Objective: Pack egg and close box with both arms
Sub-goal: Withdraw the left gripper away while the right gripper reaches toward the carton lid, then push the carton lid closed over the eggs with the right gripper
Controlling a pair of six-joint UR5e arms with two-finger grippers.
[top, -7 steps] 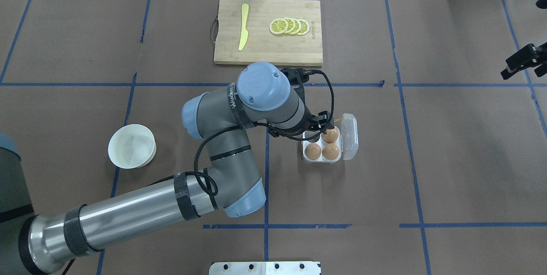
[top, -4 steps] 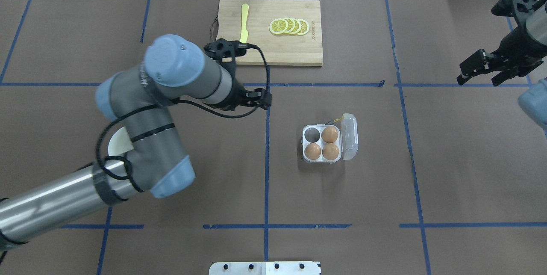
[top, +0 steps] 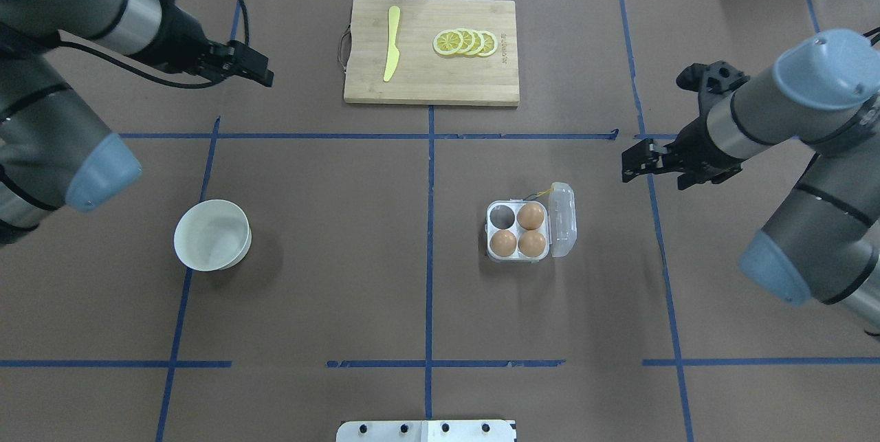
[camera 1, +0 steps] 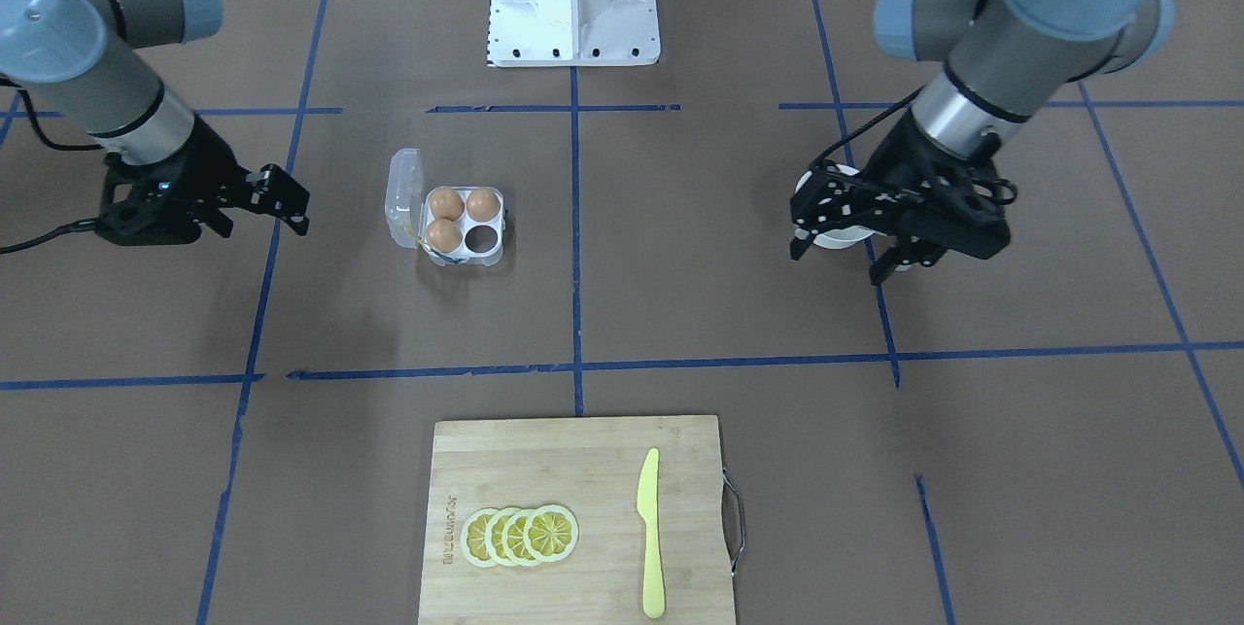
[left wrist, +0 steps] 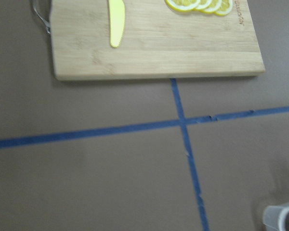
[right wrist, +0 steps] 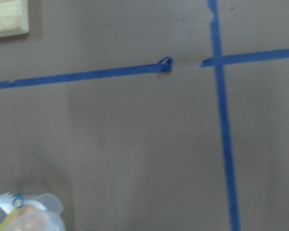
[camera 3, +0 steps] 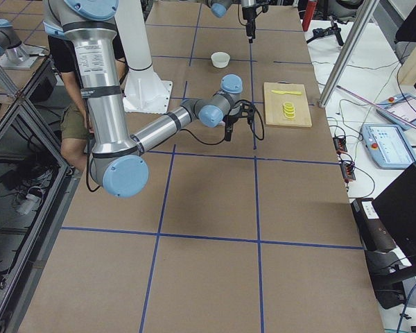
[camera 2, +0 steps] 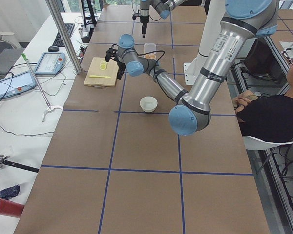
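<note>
Hovering above the brown paper-covered table (top: 330,277), both arms are clear of the work and carry nothing.

1. Left gripper (camera 1: 838,258): the jaws stand wide apart. The fingers (camera 1: 803,217) point down at the table and touch nothing. The round white bowl (top: 212,236) lies on the robot's side of these fingers; in the front-facing view it shows partly behind them. The rectangular wooden cutting board (top: 440,81) lies beside them towards the table's middle, with a flat yellow plastic knife (top: 392,43) and a row of yellow lemon slices (top: 465,42) on it.

2. Right gripper (top: 655,175): the jaws stand wide apart and empty. The fingers (top: 632,161) hang above the table, touching nothing.

3. Small square white four-cup egg box (top: 492,251): it rests on the table near the right fingers, on their robot side and towards the table's middle, and well apart from the left fingers. Three orange-brown eggs (top: 530,216) sit in three cups. The fourth cup, the one farthest from the robot and farthest from the right fingers, is empty.

4. Clear hinged plastic lid (top: 562,218): it is open, on the edge of the box nearest the right fingers. A yellowish cord (top: 543,192) hangs at the box's far edge.

5. Wrist views: neither shows its own fingers. The right one catches a blurred corner of the lid at its lower left edge.
</note>
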